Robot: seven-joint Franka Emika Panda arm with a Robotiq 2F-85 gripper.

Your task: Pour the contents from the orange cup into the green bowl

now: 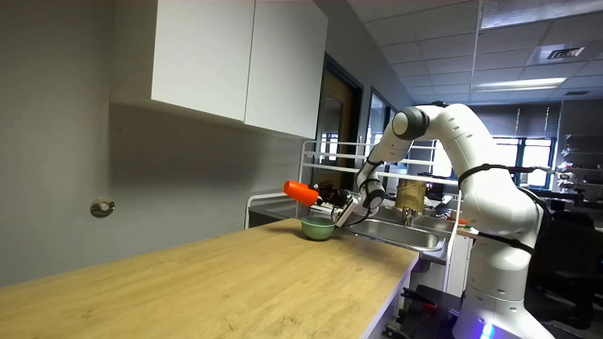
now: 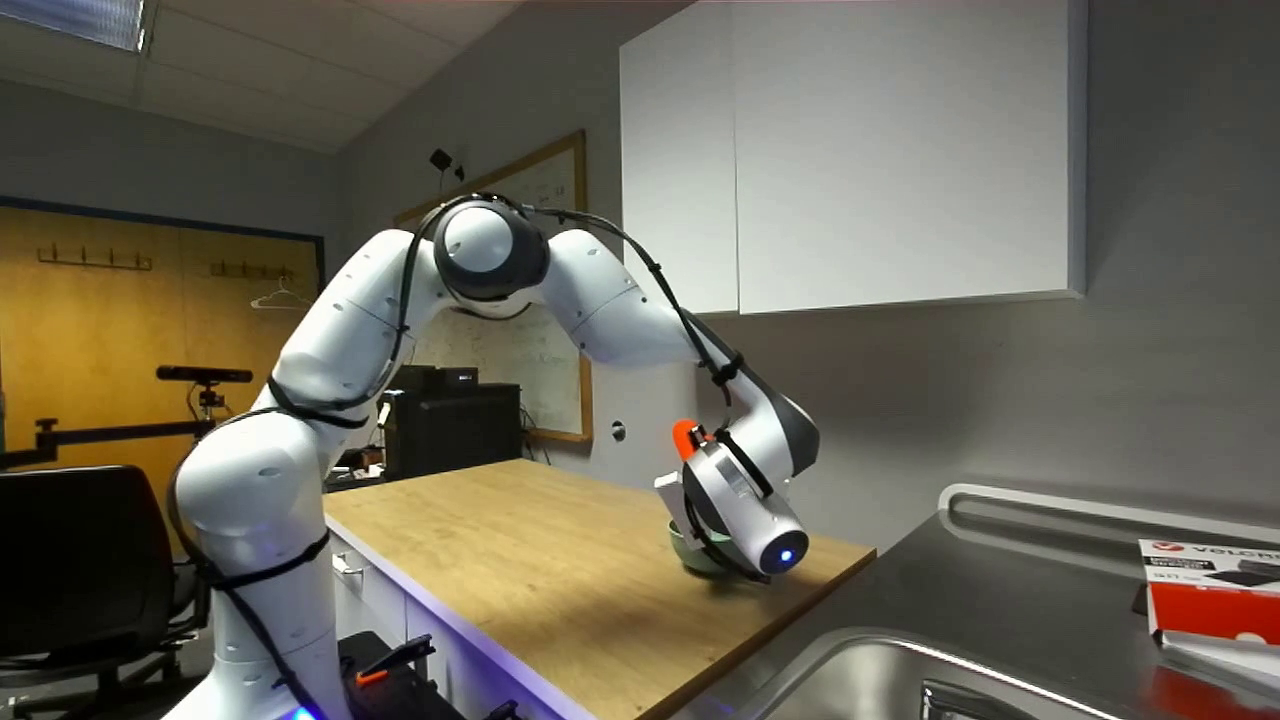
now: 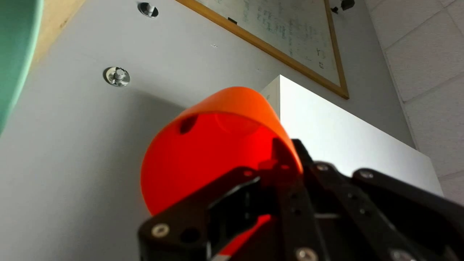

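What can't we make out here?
The green bowl: wrist view, mostly cut off by the left edge.
The orange cup: in an exterior view, mostly hidden behind the arm.
The dark spot inside the orange cup: wrist view, too blurred to identify.
The whiteboard writing: wrist view, too small to read.

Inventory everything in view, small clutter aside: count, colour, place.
cabinet: 1, white, high on the wall
counter: 1, light brown, lower than the cabinet
bowl: 1, green, on the counter
cup: 1, orange, tilted, higher than the bowl
sink: 1, silver, beside the counter
container: 1, amber, behind the sink
box: 1, red and white, near the sink
whiteboard: 1, white, on the wall
fittings: 2, silver, on the wall
chair: at least 1, black, behind the arm
arm: 1, white, beside the counter
claw: 1, black, gripping the cup
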